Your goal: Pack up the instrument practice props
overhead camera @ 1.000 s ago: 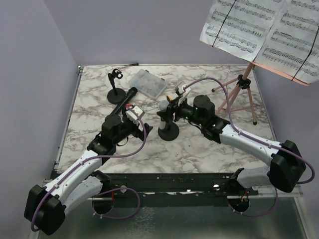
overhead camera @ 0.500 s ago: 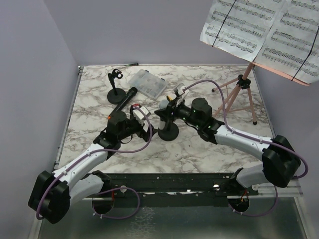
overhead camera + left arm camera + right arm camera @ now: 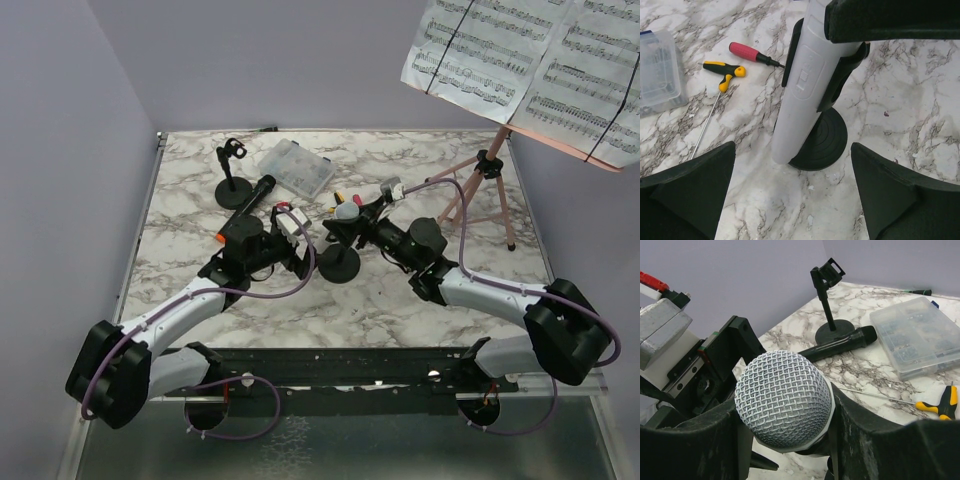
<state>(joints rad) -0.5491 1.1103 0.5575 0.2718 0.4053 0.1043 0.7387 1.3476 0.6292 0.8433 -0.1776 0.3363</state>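
Observation:
A grey-headed microphone (image 3: pixel 347 212) stands tilted in the clip of a black round-based mic holder (image 3: pixel 340 265) at mid-table. My right gripper (image 3: pixel 785 425) is shut on this microphone (image 3: pixel 785 400) just under its mesh head, one finger on each side. In the left wrist view the microphone's pale body (image 3: pixel 805 85) still sits in the clip above the holder's base (image 3: pixel 822 142). My left gripper (image 3: pixel 795 200) is open, well above the marble just short of that base. A black microphone (image 3: pixel 255 195) lies beside the second holder (image 3: pixel 233 185). Sheet music (image 3: pixel 520 60) rests on the pink tripod (image 3: pixel 480 185).
A clear compartment box (image 3: pixel 295 168) sits at the back, behind the black microphone. A red screwdriver (image 3: pixel 747 52) and a yellow one (image 3: pixel 725 72) lie on the marble table (image 3: pixel 400 300) just beyond the held microphone. A wall runs close along the left.
My right gripper has closed on the grey-headed microphone and its wrist has swung round. My left arm has reached right, bringing its open fingers close to the holder's base.

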